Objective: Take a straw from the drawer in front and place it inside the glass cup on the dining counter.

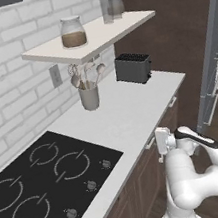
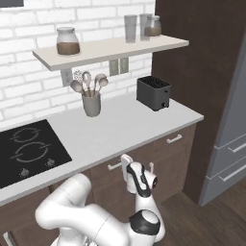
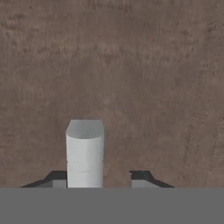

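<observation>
Against the dark brown drawer (image 3: 131, 65) front: claw (image 3: 98, 177), its fingers (image 3: 142, 177) part-open around the silver bar handle (image 3: 85, 151). Whether it grips cannot be told.

Black four-ring hob (image 1: 41, 186) set into the white surface (image 1: 127, 113) at its left end. Grey utensil holder (image 2: 91, 104) with spoons standing near the brick wall (image 1: 3, 74). Black toaster (image 2: 153, 92) further right, well apart from the holder. White shelf (image 2: 110, 49) above, carrying a lidded jar (image 2: 67, 41) of brown contents at left, two clear glasses (image 2: 130, 28) and another jar (image 2: 153, 26) at right. Grey fridge (image 2: 230, 144) at far right.
</observation>
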Available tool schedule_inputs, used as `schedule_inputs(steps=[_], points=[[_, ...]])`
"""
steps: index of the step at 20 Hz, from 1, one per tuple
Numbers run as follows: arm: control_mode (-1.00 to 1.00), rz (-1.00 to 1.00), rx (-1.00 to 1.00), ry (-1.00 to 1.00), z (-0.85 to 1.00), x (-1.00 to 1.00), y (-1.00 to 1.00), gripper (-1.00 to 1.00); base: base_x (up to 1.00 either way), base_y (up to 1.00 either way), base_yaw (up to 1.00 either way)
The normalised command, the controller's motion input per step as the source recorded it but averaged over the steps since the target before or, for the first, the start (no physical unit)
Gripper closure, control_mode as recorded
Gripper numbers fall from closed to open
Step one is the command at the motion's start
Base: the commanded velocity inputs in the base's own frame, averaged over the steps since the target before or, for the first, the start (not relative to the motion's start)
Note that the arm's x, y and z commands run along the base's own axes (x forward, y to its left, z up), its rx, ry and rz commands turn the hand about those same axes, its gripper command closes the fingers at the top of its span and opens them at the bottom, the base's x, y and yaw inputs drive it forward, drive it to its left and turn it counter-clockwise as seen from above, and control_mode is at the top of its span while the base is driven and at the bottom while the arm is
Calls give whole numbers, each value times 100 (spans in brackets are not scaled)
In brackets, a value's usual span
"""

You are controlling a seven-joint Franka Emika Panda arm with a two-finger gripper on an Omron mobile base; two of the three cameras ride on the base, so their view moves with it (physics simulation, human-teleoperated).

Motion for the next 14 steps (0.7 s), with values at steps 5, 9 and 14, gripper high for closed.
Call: schedule_inputs(steps=[5,9,14], points=[[-100,0,0,0,0,0,0,100,0,0,0],[-100,0,0,0,0,0,0,100,0,0,0],[-100,0,0,0,0,0,0,100,0,0,0]])
